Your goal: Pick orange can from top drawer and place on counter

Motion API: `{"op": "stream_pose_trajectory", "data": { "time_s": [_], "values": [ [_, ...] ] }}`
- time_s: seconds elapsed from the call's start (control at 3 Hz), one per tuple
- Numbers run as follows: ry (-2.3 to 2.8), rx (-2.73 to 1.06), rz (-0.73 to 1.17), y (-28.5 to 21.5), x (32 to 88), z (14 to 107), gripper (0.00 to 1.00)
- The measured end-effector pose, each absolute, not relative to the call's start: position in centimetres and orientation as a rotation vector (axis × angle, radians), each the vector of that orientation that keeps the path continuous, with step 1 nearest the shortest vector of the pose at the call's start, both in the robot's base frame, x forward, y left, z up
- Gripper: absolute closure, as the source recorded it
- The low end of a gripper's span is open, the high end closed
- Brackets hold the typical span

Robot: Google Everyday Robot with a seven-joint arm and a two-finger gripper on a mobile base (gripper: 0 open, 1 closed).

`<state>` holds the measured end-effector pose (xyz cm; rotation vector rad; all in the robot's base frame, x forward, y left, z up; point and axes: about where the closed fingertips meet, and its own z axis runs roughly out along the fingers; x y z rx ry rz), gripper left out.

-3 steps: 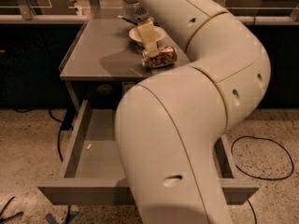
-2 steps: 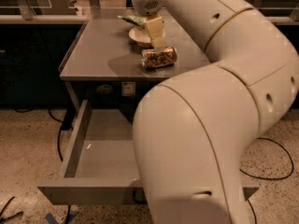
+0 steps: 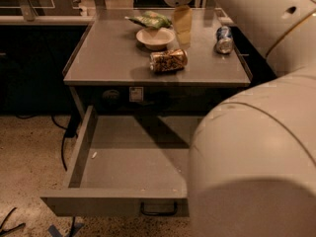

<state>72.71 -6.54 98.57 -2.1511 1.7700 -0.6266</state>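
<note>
The orange can (image 3: 168, 60) lies on its side on the grey counter (image 3: 108, 58), near the middle, a little back from the front edge. My gripper (image 3: 182, 23) hangs above the counter just behind the can, apart from it and holding nothing that I can see. The top drawer (image 3: 133, 157) is pulled wide open below the counter, with its dark wire handle (image 3: 159, 210) at the front. Its visible floor holds only small specks. My arm (image 3: 256, 152) hides the drawer's right part.
A white bowl (image 3: 155, 37) and a green bag (image 3: 150, 19) sit behind the orange can. A blue and silver can (image 3: 224, 39) lies near the counter's right rim. Dark side counters flank the cabinet. Cables (image 3: 64, 137) lie on the speckled floor at left.
My arm has swung to the right, uncovering more of the drawer and the blue and silver can. The gripper has shifted right and back from the orange can, which stays lying on the counter.
</note>
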Motion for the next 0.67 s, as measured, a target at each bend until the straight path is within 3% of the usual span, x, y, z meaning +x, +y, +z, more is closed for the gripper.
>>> {"op": "stream_pose_trajectory", "data": {
  "time_s": [0.67],
  "values": [
    [1.801, -2.106, -0.646, -8.10, 72.02, 99.18, 0.00]
  ]
}}
